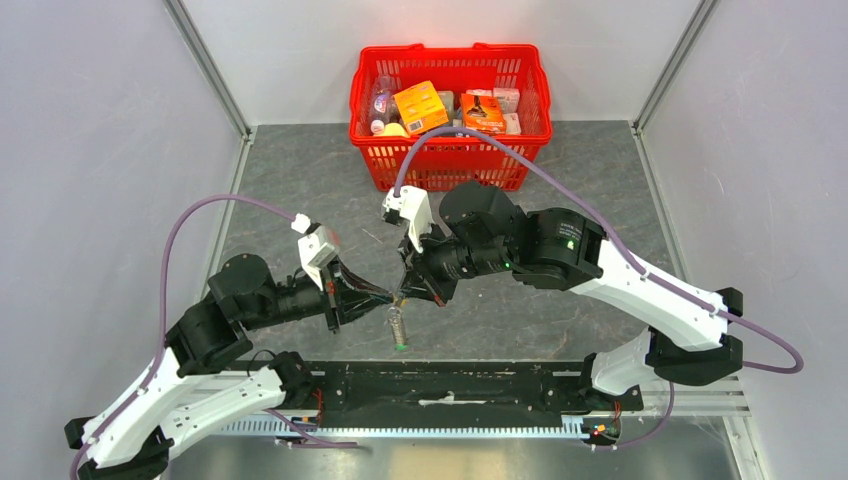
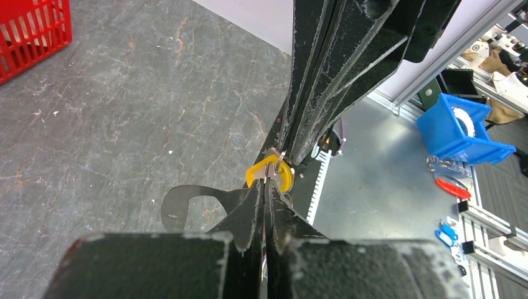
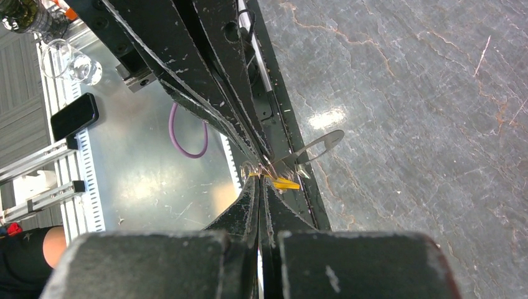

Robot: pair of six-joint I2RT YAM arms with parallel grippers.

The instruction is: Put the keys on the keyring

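My two grippers meet tip to tip above the table's near middle. The left gripper [image 1: 392,297] [image 2: 268,182] is shut, and the yellow key [image 2: 279,177] [image 3: 286,184] sits right at its tips. From the opposite side, the right gripper [image 1: 404,290] [image 3: 260,178] is shut on the thin wire of the keyring [image 3: 249,169]. The keyring's coiled stretch [image 1: 398,322] hangs below the tips with a small green key [image 1: 400,346] at its lower end. A flat metal tag [image 3: 319,143] [image 2: 187,202] sticks out beside the tips. How the yellow key's hole sits on the wire is too small to tell.
A red basket [image 1: 450,165] of groceries stands at the back of the grey table. The black base rail [image 1: 450,385] runs along the near edge. Off the table are a blue bin [image 2: 461,134], a phone [image 3: 73,116] and a glass [image 3: 75,62].
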